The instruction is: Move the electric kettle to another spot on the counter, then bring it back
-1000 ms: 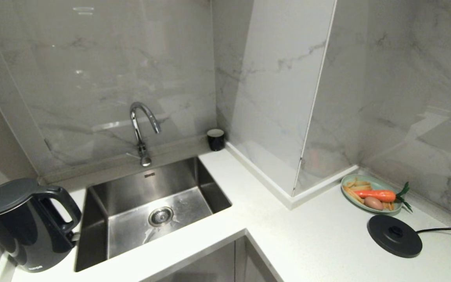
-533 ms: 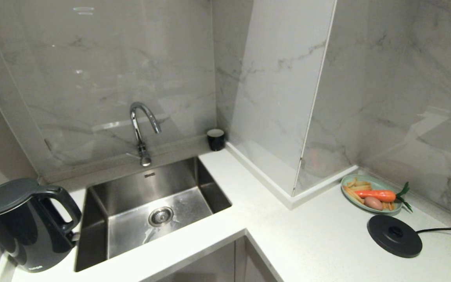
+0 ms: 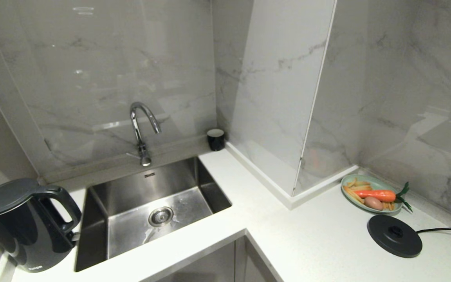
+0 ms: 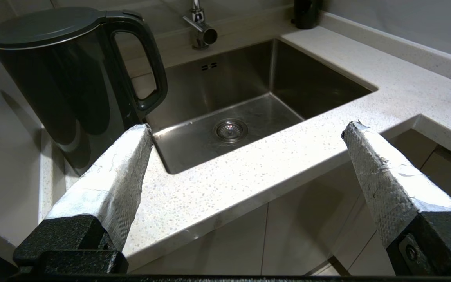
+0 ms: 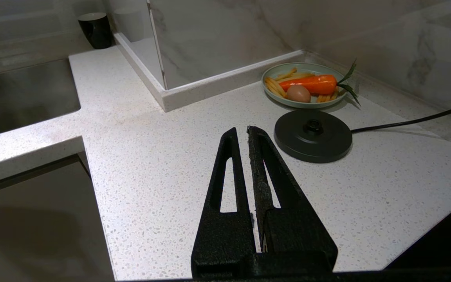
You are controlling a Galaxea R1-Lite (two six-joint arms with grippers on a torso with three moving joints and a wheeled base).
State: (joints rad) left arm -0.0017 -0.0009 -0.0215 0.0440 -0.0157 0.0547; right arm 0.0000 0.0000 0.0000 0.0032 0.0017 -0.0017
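We looked down on a white, finely speckled counter (image 3: 319,239) that wrapped an inside corner, with glossy grey-veined marble panels (image 3: 112,78) rising behind it and pale cabinet fronts (image 4: 300,231) under its rounded front edge. We took the steel sink (image 3: 147,211) as our landmark. The electric kettle (image 3: 22,223) stood upright on the counter just left of the sink, its loop handle turned toward the basin. White lettering sat low on its body, too small for us to read. A chrome tap (image 3: 141,129) rose behind the sink, and a small mark below the tap on the sink's back wall was also unreadable. A black cup (image 3: 215,139) sat at the sink's far right corner. Well to the right of the sink lay the corded black base disc (image 3: 394,235) and, just behind it, a green plate (image 3: 350,196) of toy food.

Our left gripper (image 4: 245,129) hung near the sink's front edge, fingers spread wide around nothing. Our right gripper (image 5: 242,133) hovered over bare counter beside the disc, fingers pressed together, empty.
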